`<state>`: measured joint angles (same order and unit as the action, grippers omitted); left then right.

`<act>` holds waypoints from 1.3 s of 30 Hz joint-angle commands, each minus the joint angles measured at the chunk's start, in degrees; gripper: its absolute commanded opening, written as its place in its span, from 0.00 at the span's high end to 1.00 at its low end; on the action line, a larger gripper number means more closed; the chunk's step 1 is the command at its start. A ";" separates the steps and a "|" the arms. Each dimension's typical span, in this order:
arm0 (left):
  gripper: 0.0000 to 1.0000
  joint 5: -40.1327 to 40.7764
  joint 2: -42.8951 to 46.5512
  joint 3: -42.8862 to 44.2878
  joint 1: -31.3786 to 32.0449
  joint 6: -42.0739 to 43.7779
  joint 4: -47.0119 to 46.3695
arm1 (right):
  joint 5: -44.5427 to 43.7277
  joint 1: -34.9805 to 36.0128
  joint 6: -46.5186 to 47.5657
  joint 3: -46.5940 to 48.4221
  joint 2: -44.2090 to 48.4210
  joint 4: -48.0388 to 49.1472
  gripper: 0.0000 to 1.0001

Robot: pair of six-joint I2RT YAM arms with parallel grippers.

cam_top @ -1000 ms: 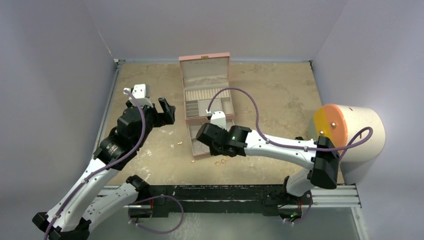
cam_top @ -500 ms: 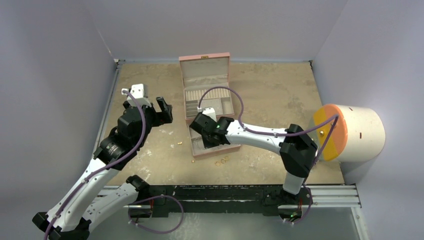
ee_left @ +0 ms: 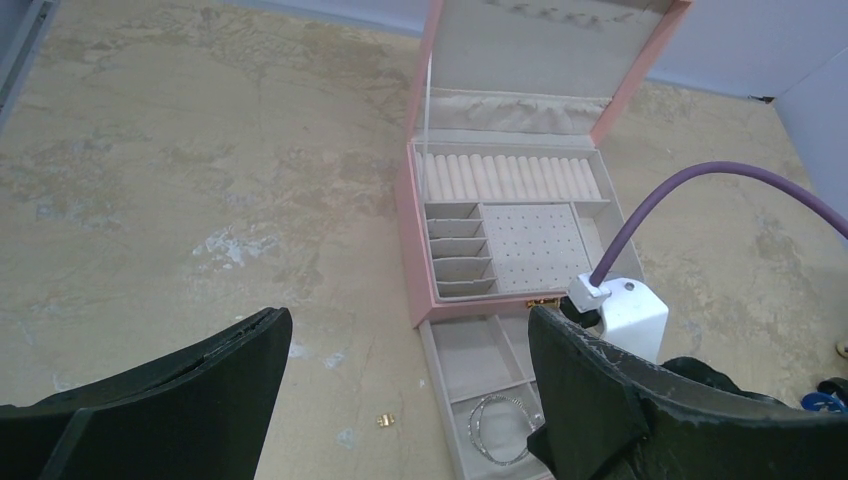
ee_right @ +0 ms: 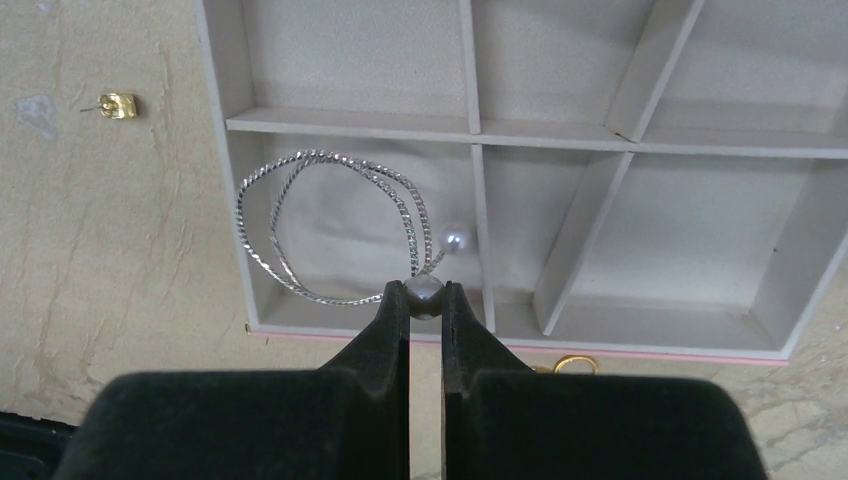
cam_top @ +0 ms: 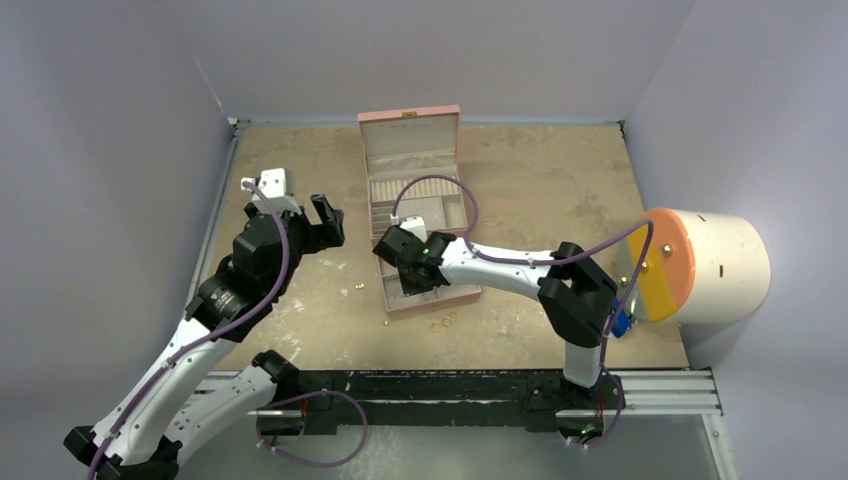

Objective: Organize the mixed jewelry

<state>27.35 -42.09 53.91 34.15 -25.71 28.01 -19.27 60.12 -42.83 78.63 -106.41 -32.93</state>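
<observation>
In the lower middle of the overhead view, three gold rings [cam_top: 443, 322] lie on the table [cam_top: 560, 200], with a gold stud [cam_top: 386, 322] a little to their left. Just above them is the pulled-out drawer [ee_right: 350, 122] of the pink box [ee_left: 415, 250].

In the right wrist view, the right gripper [ee_right: 425, 305] sits at bottom centre. Its jaws pinch a pearl bead [ee_right: 424, 290] at the end of the silver chain [ee_right: 300, 230]. The chain lies looped in the drawer's lower left compartment, with another bead [ee_right: 456, 238] just above the pinched one. A second gold stud [ee_right: 118, 105] lies on the table at upper left, outside the drawer.

Farther up and left in the overhead view, the left gripper [ee_left: 408, 318] hangs above the table, jaws spread wide and holding nothing. Beyond it the box stands open, its lid [ee_left: 550, 45] upright.
</observation>
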 commanded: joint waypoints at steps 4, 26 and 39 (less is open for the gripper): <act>0.12 0.68 1.12 1.02 0.21 1.04 -1.28 | 0.98 -0.31 -2.26 2.01 -1.27 0.50 1.00; 0.12 0.60 1.13 1.01 0.21 1.10 -1.21 | -0.51 -0.26 -5.19 1.07 0.80 -0.06 0.56; 0.12 0.51 0.88 1.01 0.16 1.11 -1.36 | -0.40 0.13 1.54 -21.29 21.51 16.12 0.54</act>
<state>27.35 -41.34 53.91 34.15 -25.71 28.36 -18.52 60.03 -44.42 63.72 -90.80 -24.75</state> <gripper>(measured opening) 0.881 0.456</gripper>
